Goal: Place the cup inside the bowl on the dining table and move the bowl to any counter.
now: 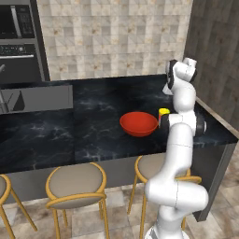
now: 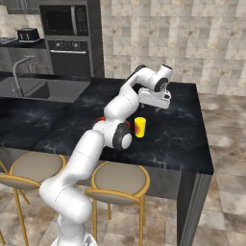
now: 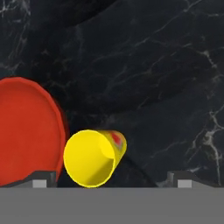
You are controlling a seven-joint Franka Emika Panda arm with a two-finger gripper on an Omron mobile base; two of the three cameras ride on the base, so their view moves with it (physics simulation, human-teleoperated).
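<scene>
The fingers (image 3: 43,178) stand spread wide with nothing between them, their two dark tips rising at the bottom of the hand view on either side of the yellow cup (image 3: 94,158), so the gripper (image 3: 110,179) hangs open above it and apart from it. The cup stands upright on the tabletop (image 3: 153,78), its open mouth toward the hand and a red mark showing on its side; it sits just beside the rim of the wide red bowl (image 3: 26,131), so close that I cannot tell whether the two touch. From the right base view the gripper (image 2: 154,102) hovers above the cup (image 2: 140,127), and from the left base view the cup (image 1: 163,112) peeks out beside the bowl (image 1: 139,123), partly hidden by the arm. The step in hand looks like the approach to the cup: it is not yet grasped and not yet in the bowl, so the task is at its start. The next move would call for a straight descent with the fingers kept wide until they bracket the cup's wall, taking care that the finger on the bowl side does not strike the bowl's rim, then a firm close and a short lift over into the bowl. The tabletop is the black, white-veined marble of the dining table, lined with beige-cushioned stools (image 1: 75,183) on yellow frames. Beyond it are a beige tile wall (image 1: 112,32), a sink (image 2: 29,89) with its tap, and a built-in oven (image 2: 69,43).
</scene>
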